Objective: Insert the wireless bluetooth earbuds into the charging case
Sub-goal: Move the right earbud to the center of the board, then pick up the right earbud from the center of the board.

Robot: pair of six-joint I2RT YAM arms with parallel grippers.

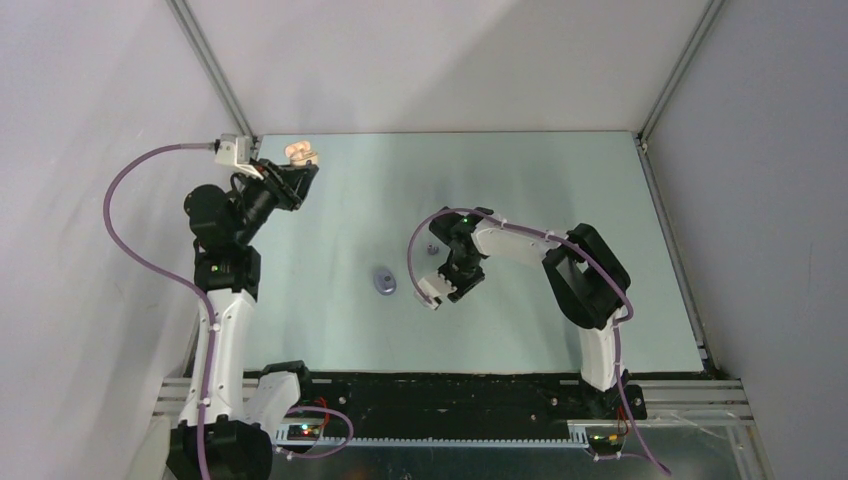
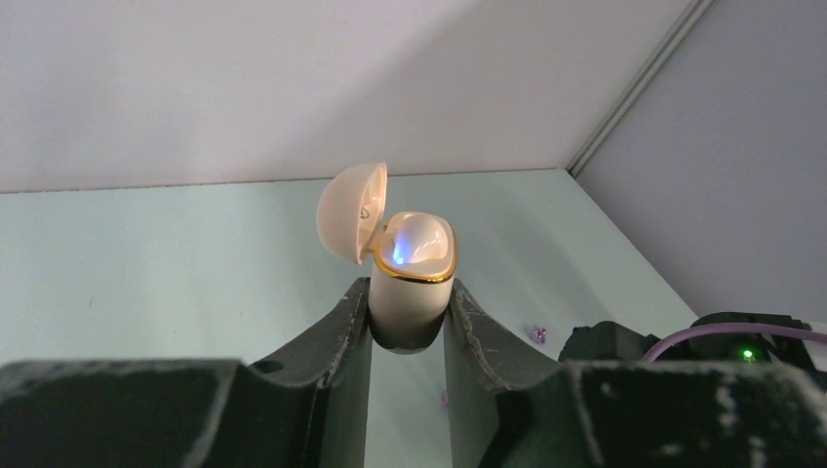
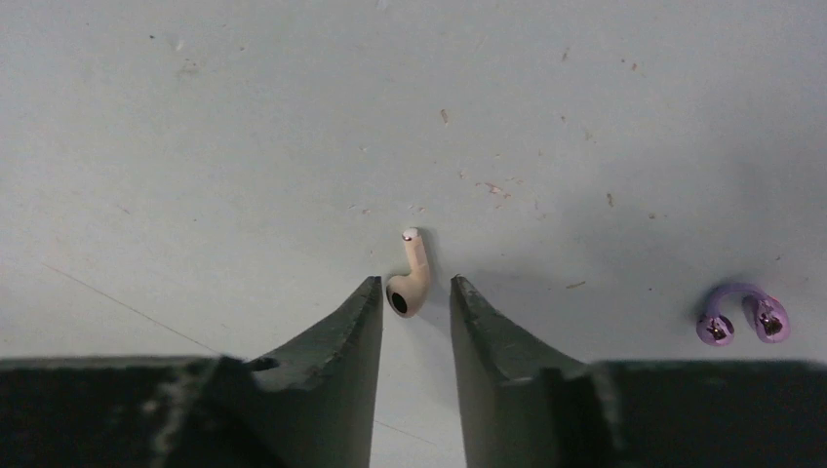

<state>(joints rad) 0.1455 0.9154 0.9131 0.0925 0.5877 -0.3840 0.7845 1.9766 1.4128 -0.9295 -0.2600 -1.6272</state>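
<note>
My left gripper (image 2: 410, 292) is shut on a cream-white charging case (image 2: 413, 278) and holds it upright near the table's far left (image 1: 300, 152). Its lid is open and a blue light glows inside. I cannot tell whether an earbud sits in it. My right gripper (image 3: 414, 283) is open, pointing down at mid-table (image 1: 452, 268). One cream-white earbud (image 3: 411, 281) lies on the table between its fingertips, close to the left one. Two purple earbuds (image 3: 741, 314) lie together to the right, apart from the fingers. They also show in the top view (image 1: 432, 248).
A closed purple pebble-like case (image 1: 383, 281) lies on the table left of the right gripper. Metal frame posts (image 1: 215, 65) and grey walls bound the table at the back and sides. The right arm (image 2: 702, 336) shows at the lower right of the left wrist view.
</note>
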